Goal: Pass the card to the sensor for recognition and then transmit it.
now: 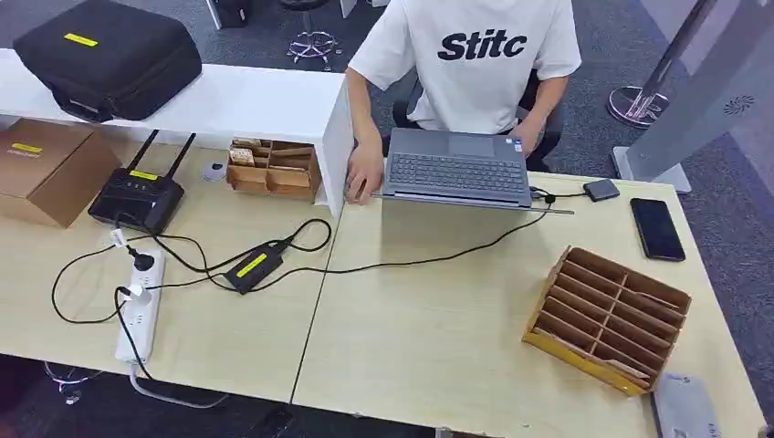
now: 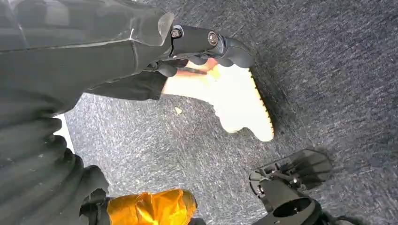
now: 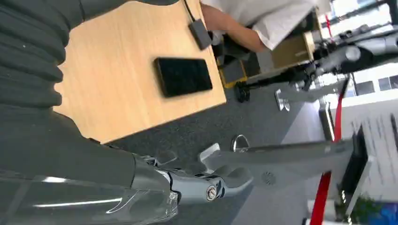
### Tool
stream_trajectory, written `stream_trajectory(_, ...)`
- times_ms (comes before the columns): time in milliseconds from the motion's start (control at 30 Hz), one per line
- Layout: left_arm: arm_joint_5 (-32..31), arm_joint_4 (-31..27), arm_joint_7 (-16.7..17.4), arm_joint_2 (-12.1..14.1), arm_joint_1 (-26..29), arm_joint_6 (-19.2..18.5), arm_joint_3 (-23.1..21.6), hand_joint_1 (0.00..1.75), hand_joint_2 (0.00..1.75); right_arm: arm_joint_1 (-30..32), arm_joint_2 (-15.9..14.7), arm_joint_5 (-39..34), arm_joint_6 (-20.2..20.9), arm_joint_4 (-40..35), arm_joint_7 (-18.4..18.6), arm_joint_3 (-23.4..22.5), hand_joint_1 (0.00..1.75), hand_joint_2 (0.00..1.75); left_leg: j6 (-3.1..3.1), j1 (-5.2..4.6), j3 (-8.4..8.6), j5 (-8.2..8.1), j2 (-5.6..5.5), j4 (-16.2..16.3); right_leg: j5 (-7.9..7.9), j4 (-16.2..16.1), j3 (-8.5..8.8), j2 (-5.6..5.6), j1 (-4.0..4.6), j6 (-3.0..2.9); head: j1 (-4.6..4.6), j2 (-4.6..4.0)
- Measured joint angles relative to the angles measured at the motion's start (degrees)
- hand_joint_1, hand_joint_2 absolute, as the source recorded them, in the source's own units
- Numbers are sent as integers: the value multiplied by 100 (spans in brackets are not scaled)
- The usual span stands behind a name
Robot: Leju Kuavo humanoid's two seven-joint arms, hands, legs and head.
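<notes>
Grey carpet [image 2: 328, 70] lies beneath our hanging left arm. Our left hand [image 2: 206, 44] hangs over it beside a pale shoe [image 2: 239, 103]. We see its dark thumb stretched out, but we cannot tell how the other fingers lie. Our right hand [image 3: 202, 185] is raised near the desk's [image 1: 429, 338] right side. One silver finger points outward there, and the rest are hidden, so we cannot tell its state either.

On the desk, closest to us at the right corner, lies a flat grey device [image 1: 685, 406], which looks like the sensor. Just beyond it stands a tilted wooden rack [image 1: 607, 319] of open slots. A pale slip that may be the card [image 1: 630, 369] lies in its nearest slot, too small for us to be sure.

To the left, a white power strip [image 1: 141, 306] and a black adapter [image 1: 251, 267] lie among looping cables. Farther back on the right rest a phone [image 1: 657, 228] and a small black box [image 1: 601, 190]. A laptop [image 1: 456, 169] sits mid-desk before a person [image 1: 475, 64] in a white T-shirt, one hand beside it. On the left stand a router [image 1: 137, 196], a cardboard box [image 1: 46, 169] and a small wooden tray [image 1: 274, 169]. Farthest, a black case [image 1: 109, 59] sits on a white shelf [image 1: 256, 100].
</notes>
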Motion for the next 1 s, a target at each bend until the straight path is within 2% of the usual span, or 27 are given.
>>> stream_trajectory(167,83,0,-46,2,25,61,90,0,175,249,22,-733,408,868,-9,-1030,0,175,2,2,1,-1,0,-1,-6,2,0,1,2,4,2,0)
stream_trajectory(267,133,0,-99,2,49,99,140,0,175,424,65,-1076,596,1347,2,-1488,0,175,1,3,1,-1,0,-3,-9,4,0,1,3,1,2,0)
stream_trajectory(433,206,0,-151,2,120,164,230,0,175,758,203,-1383,677,2016,46,-2077,0,175,-1,3,2,-3,1,-5,-12,4,0,1,4,-1,0,0)
stream_trajectory(667,249,0,-190,2,167,197,328,0,175,1036,457,-1560,682,2548,114,-2539,0,175,-1,3,4,-4,6,-6,-13,4,0,5,2,-1,0,0)
stream_trajectory(800,267,0,-195,9,170,206,352,0,175,1076,551,-1435,539,2712,142,-2631,0,175,-1,3,7,-3,11,-5,-12,4,3,8,2,-1,2,0)
stream_trajectory(1000,267,0,-195,17,170,217,354,0,175,1122,837,-1446,542,2867,230,-2694,0,175,-2,3,10,-3,13,-5,-12,5,3,10,2,-2,2,0)
